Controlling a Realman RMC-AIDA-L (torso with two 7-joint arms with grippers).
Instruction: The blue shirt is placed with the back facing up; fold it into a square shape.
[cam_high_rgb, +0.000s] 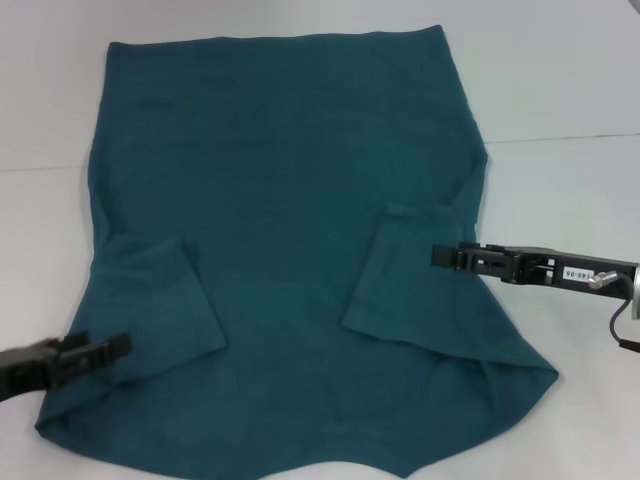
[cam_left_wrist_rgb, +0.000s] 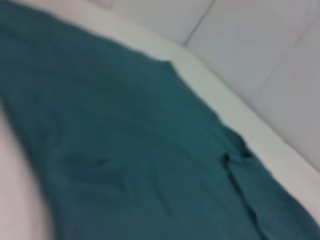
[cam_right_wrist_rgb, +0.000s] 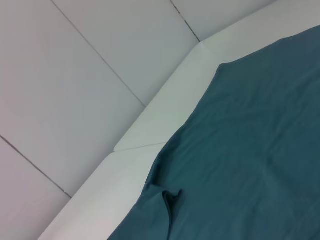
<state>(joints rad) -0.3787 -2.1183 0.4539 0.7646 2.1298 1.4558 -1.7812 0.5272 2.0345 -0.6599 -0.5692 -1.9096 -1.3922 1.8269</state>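
Observation:
The blue shirt lies flat on the white table, hem at the far side and collar end towards me. Both short sleeves are folded inward onto the body, one on the left and one on the right. My left gripper hovers over the shirt's near left part, just beside the left sleeve. Over the shirt's right edge, my right gripper points at the outer side of the right sleeve. The wrist views show the shirt's fabric, the table and the floor beyond.
Bare white table top surrounds the shirt on the left, right and far sides. A seam line runs across the table. Beyond the table edge, the wrist views show a pale tiled floor.

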